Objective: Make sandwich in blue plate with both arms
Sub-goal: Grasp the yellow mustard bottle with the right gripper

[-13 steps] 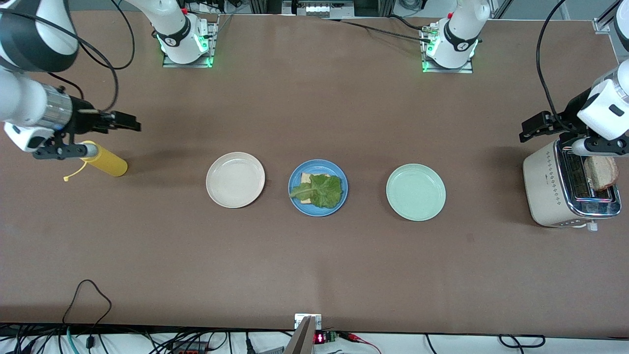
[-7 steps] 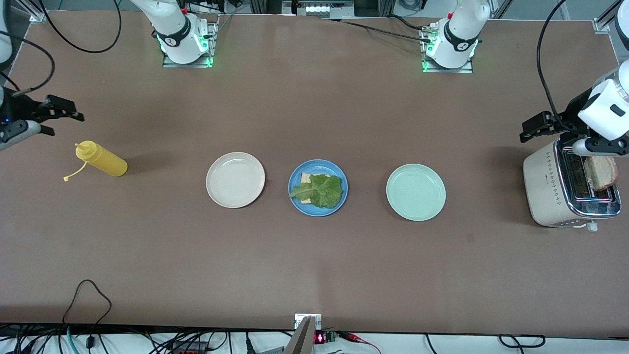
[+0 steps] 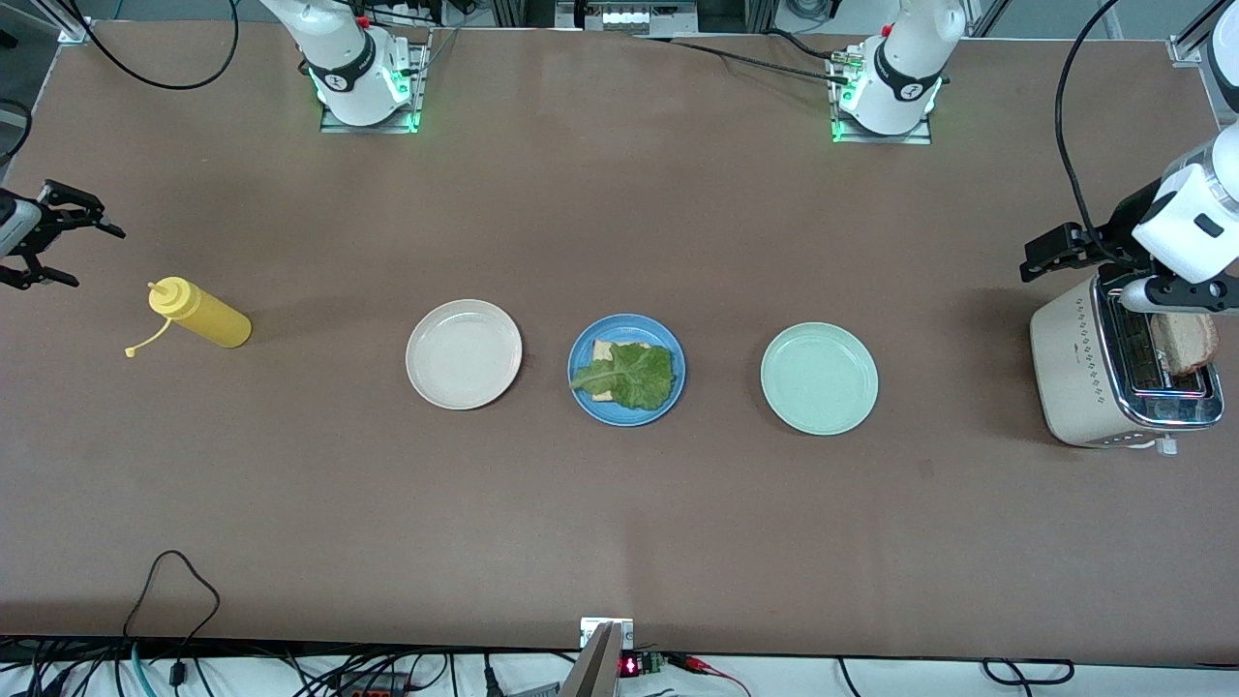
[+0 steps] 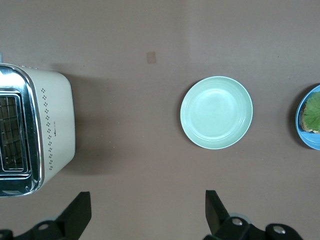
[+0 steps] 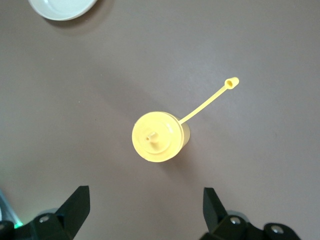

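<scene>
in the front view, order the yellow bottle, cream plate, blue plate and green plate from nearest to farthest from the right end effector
From the right end effector:
1. yellow bottle, at the right arm's end of the table
2. cream plate
3. blue plate, middle of the row
4. green plate, toward the left arm's end

Brown table (image 3: 619,523), matte surface. Three plates lie in a row across its middle: cream plate (image 3: 464,353) toward the right arm's end, blue plate (image 3: 626,369) in the centre, pale green plate (image 3: 819,378) toward the left arm's end. Yellow squeeze bottle (image 3: 199,312) stands near the right arm's end, its cap tethered by a thin strap sticking out above the table. Cream toaster (image 3: 1113,368) sits at the left arm's end. Both arm bases are bolted along the edge farthest from the front camera.
</scene>
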